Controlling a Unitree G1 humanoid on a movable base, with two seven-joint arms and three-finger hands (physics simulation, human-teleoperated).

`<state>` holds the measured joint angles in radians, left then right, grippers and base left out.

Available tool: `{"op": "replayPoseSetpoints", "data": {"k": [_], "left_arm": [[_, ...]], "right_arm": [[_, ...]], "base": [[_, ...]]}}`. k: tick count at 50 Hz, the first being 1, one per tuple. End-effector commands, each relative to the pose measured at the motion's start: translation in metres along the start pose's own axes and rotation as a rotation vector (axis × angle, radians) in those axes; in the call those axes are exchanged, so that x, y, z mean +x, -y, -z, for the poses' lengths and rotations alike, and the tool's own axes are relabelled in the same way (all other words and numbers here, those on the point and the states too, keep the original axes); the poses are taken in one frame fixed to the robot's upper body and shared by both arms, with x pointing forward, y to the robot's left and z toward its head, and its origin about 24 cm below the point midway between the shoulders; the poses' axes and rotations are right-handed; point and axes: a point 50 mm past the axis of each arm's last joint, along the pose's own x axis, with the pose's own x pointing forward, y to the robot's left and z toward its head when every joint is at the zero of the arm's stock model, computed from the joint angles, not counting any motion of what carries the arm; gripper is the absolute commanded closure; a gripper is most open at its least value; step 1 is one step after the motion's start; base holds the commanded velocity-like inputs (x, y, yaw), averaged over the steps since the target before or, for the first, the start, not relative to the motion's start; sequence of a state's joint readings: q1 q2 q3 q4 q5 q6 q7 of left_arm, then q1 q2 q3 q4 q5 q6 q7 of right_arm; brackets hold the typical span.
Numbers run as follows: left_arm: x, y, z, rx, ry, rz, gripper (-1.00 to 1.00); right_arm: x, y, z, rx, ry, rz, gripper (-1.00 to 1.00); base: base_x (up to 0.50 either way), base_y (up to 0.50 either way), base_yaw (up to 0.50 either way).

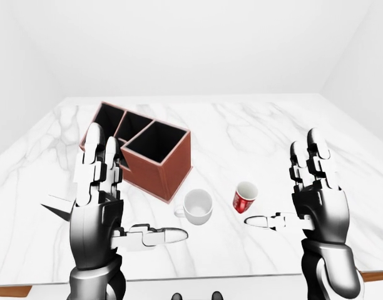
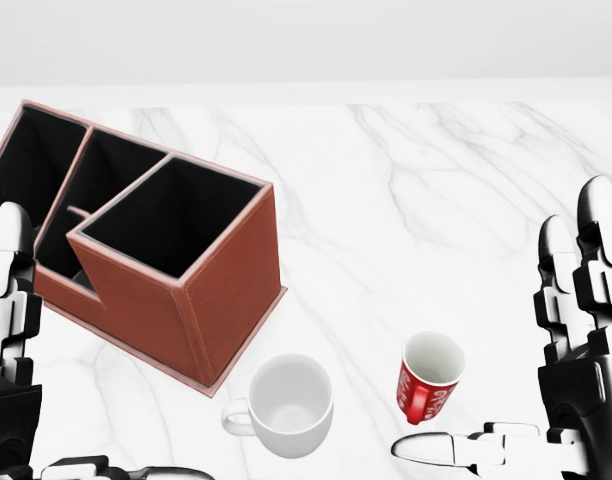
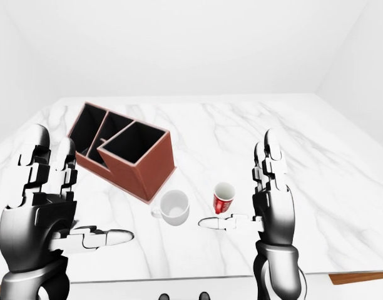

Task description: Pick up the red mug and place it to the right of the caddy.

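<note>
The red mug [image 2: 429, 378], white inside with a white pattern, stands upright on the marble table [image 2: 436, 180] at the lower right of the head view. The brown caddy [image 2: 176, 270], with three black compartments, sits to its left at an angle. My right hand [image 1: 290, 199] is held up open to the right of the red mug and nearer the table's near edge, its thumb [image 1: 263, 220] pointing left just below the mug, not touching it. My left hand [image 1: 119, 206] is open too, raised beside the caddy and holding nothing.
A white mug [image 2: 286, 405] stands between the caddy's corner and the red mug, its handle to the left. The table's near edge [image 1: 241, 277] runs along the bottom of the eye views. White walls surround the table.
</note>
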<state>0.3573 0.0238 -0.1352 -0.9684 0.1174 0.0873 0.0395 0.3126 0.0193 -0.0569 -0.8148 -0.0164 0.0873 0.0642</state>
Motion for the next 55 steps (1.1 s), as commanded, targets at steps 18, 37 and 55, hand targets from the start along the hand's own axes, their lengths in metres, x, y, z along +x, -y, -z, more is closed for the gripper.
{"op": "replayPoseSetpoints", "data": {"k": [18,37,55], "left_arm": [[0.0054,0.0025,0.0212,0.002,-0.065,0.004,-1.00],[0.0049,0.0021,0.0205,0.001,-0.065,0.003,-1.00],[0.0048,0.0038,0.0208,0.000,-0.066,0.007,-1.00]], "right_arm": [[0.0054,-0.0031,0.0199,0.004,-0.067,0.003,-1.00],[0.0067,-0.0007,0.0166,0.008,-0.049,0.023,-1.00],[0.0090,0.0046,0.0129,0.016,-0.026,0.049,-1.00]], "base": [[0.39,0.00,0.00],[0.25,0.00,0.00],[0.00,0.15,0.00]]}}
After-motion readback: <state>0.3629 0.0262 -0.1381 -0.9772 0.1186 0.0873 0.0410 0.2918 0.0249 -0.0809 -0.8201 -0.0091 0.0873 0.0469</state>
